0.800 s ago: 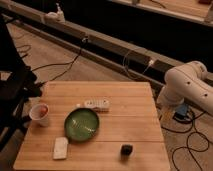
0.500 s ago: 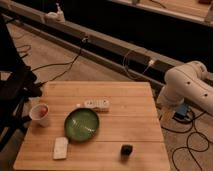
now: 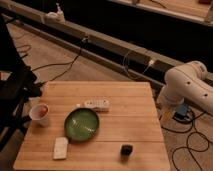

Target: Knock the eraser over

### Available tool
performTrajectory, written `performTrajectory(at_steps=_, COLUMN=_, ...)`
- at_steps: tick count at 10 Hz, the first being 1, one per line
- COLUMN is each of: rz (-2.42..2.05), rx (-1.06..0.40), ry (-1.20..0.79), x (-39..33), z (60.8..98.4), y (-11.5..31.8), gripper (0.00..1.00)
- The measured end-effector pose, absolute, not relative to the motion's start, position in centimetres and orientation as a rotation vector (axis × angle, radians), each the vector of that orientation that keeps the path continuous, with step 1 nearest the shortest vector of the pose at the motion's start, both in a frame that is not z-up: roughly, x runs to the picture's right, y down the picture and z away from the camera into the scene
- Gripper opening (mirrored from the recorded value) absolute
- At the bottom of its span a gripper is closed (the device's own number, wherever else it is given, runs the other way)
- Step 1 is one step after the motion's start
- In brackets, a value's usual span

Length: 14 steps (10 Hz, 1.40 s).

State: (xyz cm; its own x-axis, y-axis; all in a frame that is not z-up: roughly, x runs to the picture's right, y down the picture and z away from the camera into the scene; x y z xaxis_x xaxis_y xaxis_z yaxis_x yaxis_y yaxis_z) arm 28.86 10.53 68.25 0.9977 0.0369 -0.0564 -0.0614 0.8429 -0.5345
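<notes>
Jaws are out of sight, so whether they are spread or pressed together I cannot tell. The gripper lies somewhere past the white arm [image 3: 189, 86], which bends beside the counter's [image 3: 135, 120] right edge, off the wood. Arm and objects sit just where they did half a second ago.

On the counter, the eraser [image 3: 126, 149] stands near the front edge, towards the right corner, apart from everything. Bare wood lies to its right and behind it. The green plate [image 3: 81, 123] sits to its left, with the white oblong device [image 3: 96, 104] just behind the plate. A flat white block [image 3: 60, 148] lies front-left, and a cup [image 3: 40, 114], perhaps holding something red, stands by the left edge.
</notes>
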Motion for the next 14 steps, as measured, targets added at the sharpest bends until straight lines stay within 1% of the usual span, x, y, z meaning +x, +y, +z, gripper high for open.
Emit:
performTrajectory(at_steps=5, rz=0.052, rx=-0.566, ry=0.044, x=28.85, z=68.25, y=10.53, gripper=0.65)
performTrajectory(at_steps=6, rz=0.052, rx=-0.566, ry=0.044, x=28.86, z=68.25, y=10.53, gripper=0.63)
performTrajectory(at_steps=7, rz=0.052, rx=-0.566, ry=0.044, x=28.85, z=68.25, y=10.53, gripper=0.56)
performTrajectory(at_steps=12, rz=0.052, rx=-0.566, ry=0.044, x=28.85, z=68.27, y=10.55, gripper=0.07)
performTrajectory(at_steps=13, rz=0.052, rx=-0.566, ry=0.044, x=28.85, z=68.27, y=10.55, gripper=0.01)
performTrajectory(at_steps=14, rz=0.052, rx=-0.565, ry=0.045, x=28.87, z=68.27, y=10.52, gripper=0.00)
